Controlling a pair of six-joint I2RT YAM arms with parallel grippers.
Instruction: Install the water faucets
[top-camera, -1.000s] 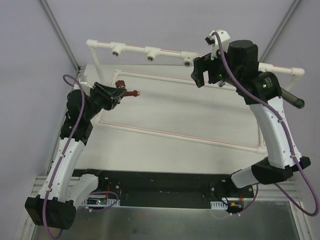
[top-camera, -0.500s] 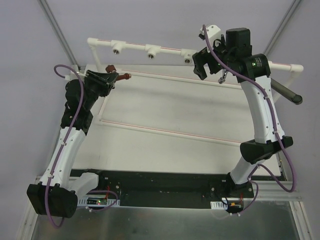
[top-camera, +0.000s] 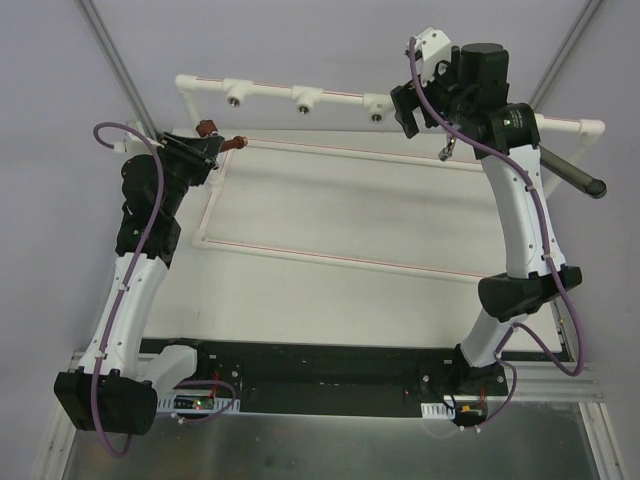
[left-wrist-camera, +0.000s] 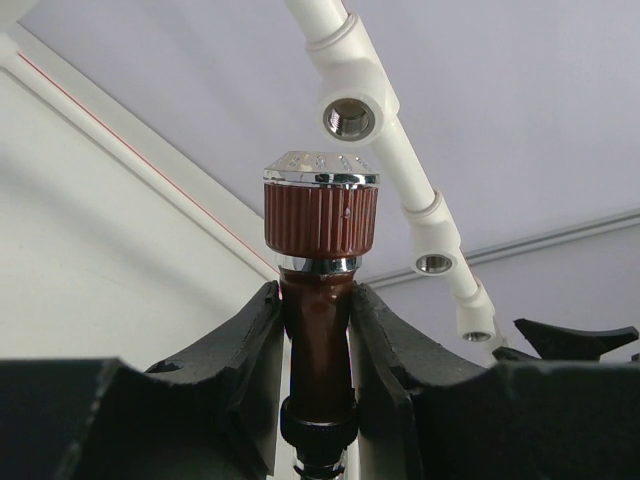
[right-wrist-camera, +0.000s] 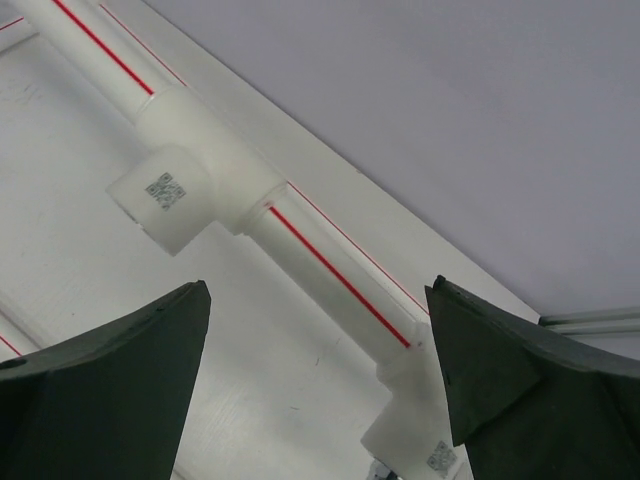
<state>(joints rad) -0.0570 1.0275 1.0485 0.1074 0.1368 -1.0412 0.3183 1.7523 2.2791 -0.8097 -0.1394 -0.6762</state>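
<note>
My left gripper (top-camera: 207, 152) is shut on the reddish-brown faucet (top-camera: 222, 142), at the far left just below the left end of the raised white pipe rail (top-camera: 270, 93). In the left wrist view the faucet (left-wrist-camera: 320, 215) stands upright between my fingers (left-wrist-camera: 250, 330), its ribbed knob just under the nearest brass-ringed tee socket (left-wrist-camera: 350, 118). My right gripper (top-camera: 405, 110) is open and empty by the third tee (top-camera: 375, 112). In its wrist view it (right-wrist-camera: 316, 290) spans a red-striped pipe (right-wrist-camera: 330, 275). A small silver-grey piece (top-camera: 446, 150), perhaps the silver faucet, hangs under the right arm, mostly hidden.
Two more tee fittings (top-camera: 233, 97) (top-camera: 302, 100) sit along the rail. A flat white pipe frame (top-camera: 340, 262) lies on the white table. A dark rod (top-camera: 575, 178) sticks out at the right. Slanted metal posts (top-camera: 115, 65) stand at both back corners.
My left gripper has carried the reddish-brown faucet back and left, up to the rail's left end. My right arm has moved back at about the same height, still open.
</note>
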